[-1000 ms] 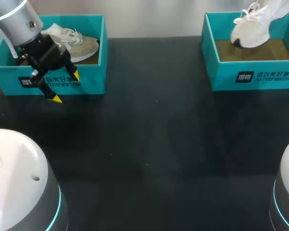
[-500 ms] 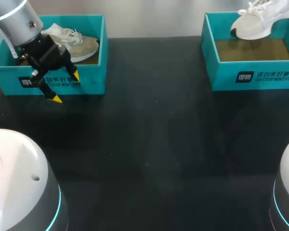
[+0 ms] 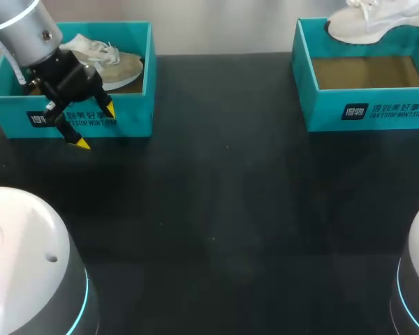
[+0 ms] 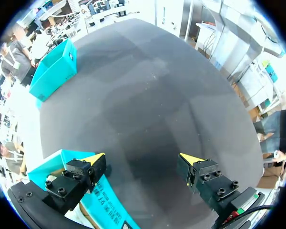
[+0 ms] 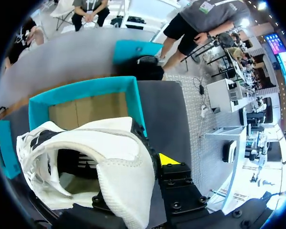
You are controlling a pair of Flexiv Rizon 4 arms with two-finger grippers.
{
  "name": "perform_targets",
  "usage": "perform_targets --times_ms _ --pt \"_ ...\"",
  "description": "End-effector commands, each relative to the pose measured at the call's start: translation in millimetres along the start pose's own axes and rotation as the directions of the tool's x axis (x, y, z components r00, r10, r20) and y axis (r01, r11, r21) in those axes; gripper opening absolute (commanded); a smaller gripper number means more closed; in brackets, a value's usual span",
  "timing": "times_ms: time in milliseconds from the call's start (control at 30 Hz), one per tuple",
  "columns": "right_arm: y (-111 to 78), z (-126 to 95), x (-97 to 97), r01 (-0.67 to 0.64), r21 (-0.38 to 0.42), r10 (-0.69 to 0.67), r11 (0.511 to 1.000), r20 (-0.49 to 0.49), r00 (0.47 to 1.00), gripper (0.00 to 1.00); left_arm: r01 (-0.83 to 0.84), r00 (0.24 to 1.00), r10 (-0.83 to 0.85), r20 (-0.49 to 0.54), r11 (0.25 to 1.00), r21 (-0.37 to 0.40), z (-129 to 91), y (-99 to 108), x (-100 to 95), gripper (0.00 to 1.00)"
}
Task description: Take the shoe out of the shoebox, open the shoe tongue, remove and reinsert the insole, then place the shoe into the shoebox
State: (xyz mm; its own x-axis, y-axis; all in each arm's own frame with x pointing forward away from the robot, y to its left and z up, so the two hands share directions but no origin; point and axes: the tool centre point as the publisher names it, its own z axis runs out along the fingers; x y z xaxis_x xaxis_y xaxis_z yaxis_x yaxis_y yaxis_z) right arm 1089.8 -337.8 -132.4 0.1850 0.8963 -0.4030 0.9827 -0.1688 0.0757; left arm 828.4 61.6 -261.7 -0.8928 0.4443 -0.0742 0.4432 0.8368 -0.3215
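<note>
Head view: two shoeboxes (image 3: 129, 118) (image 3: 377, 112), two shoes (image 3: 115, 64) (image 3: 373, 22), right shoe (image 5: 109, 152) aloft in right gripper (image 5: 150, 167); left gripper (image 3: 94, 127) wide.

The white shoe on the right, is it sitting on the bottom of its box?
No, the white shoe is lifted up above the right box, whose brown bottom is bare.

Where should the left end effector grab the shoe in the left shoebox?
Probably across the laced middle of the shoe, coming straight down from above: the shoebox walls block every side and it lies low inside. The left end effector is open.
</note>
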Motion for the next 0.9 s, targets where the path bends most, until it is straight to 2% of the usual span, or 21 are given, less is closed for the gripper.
perform_targets --times_ms 33,267,333,467,667,733,900 --pt "-4.9 -0.6 -1.8 0.001 -0.018 -0.001 1.0 -0.004 1.0 0.0 0.0 1.0 0.0 -0.001 1.0 -0.002 0.0 0.5 0.0 1.0" --pt "-4.9 -0.6 -1.8 0.001 -0.018 -0.001 1.0 -0.004 1.0 0.0 0.0 1.0 0.0 -0.001 1.0 -0.002 0.0 0.5 0.0 1.0" --pt "-10.7 10.5 -0.9 -0.027 -0.036 0.025 0.999 -0.058 0.998 0.0 0.0 1.0 0.0 -0.001 1.0 -0.002 0.0 0.5 0.0 1.0" --pt "-24.3 32.6 3.8 -0.057 -0.016 0.055 0.998 -0.07 0.996 0.0 0.0 1.0 0.0 -0.001 1.0 -0.002 0.0 0.5 0.0 1.0" --pt "-37.9 57.6 1.8 -0.091 -0.043 0.086 0.995 -0.111 0.99 0.0 0.0 1.0 0.0 -0.001 1.0 -0.002 0.0 0.5 0.0 1.0" --pt "-41.0 62.8 -4.0 -0.122 -0.048 0.113 0.991 -0.152 0.982 0.0 0.0 1.0 0.0 -0.001 1.0 -0.002 0.0 0.5 0.0 1.0" --pt "-41.0 62.8 -4.0 -0.122 -0.048 0.113 0.991 -0.152 0.982 0.0 0.0 1.0 0.0 -0.001 1.0 -0.002 0.0 0.5 0.0 1.0"
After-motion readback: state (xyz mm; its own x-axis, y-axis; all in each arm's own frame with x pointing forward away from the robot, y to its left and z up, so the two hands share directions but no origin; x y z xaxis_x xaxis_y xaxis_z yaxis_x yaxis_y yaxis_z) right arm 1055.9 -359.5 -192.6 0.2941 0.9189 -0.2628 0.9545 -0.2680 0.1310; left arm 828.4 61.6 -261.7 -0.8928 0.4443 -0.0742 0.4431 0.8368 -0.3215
